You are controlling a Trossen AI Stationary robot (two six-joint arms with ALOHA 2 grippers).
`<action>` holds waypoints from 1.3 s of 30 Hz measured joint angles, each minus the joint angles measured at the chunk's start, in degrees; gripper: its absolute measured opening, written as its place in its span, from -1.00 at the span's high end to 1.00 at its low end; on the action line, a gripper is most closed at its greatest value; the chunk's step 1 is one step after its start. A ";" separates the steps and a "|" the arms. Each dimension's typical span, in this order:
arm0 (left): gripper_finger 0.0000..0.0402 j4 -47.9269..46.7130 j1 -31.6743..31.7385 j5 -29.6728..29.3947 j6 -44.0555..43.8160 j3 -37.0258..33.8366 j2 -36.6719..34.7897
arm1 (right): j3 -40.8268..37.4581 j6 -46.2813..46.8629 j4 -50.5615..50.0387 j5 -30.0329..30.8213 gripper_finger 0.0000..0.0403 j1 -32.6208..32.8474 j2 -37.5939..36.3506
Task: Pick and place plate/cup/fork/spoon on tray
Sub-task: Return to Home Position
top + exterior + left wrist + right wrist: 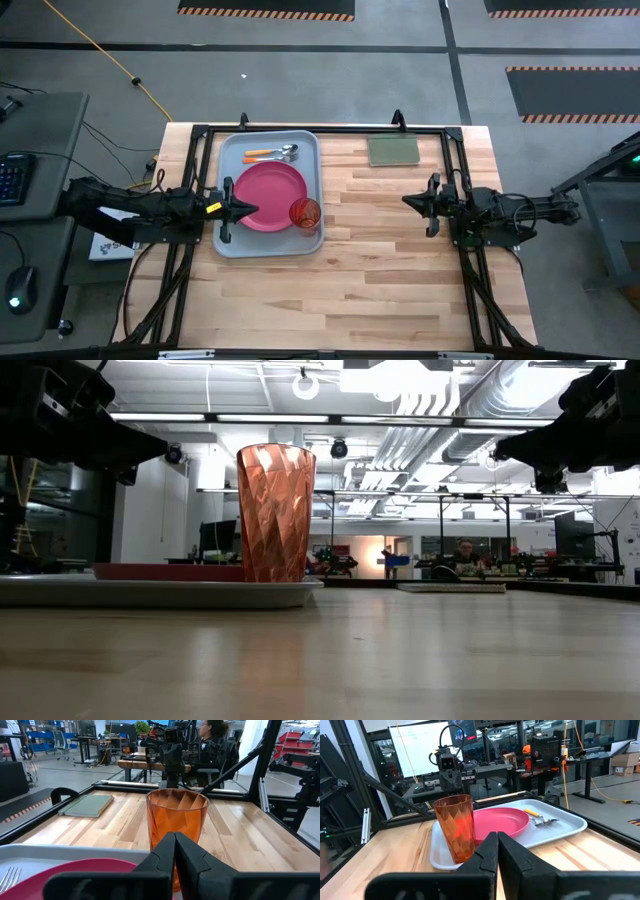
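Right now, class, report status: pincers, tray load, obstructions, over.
Both shut: left pincer over tray edge, right pincer over table. On tray: plate, cup upright, cutlery. Apart from tray: green pad.

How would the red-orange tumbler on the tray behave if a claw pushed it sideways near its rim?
Probably tips rather than slides: the translucent red-orange faceted tumbler stands tall on a base narrower than its mouth. Likely light, as it looks thin-walled and empty. Its faceted sides may give some grip, though the plastic looks glossy.
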 joint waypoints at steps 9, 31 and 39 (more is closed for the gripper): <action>0.98 0.03 -0.02 0.00 0.05 0.00 0.00 | -0.02 0.00 0.00 0.00 0.99 0.00 0.00; 0.98 -0.26 1.99 0.22 0.07 0.02 1.28 | -0.04 0.00 0.00 0.00 0.99 0.00 0.00; 0.98 -0.15 1.99 0.22 0.08 0.02 -5.64 | -0.04 0.00 0.00 0.00 0.99 0.00 0.00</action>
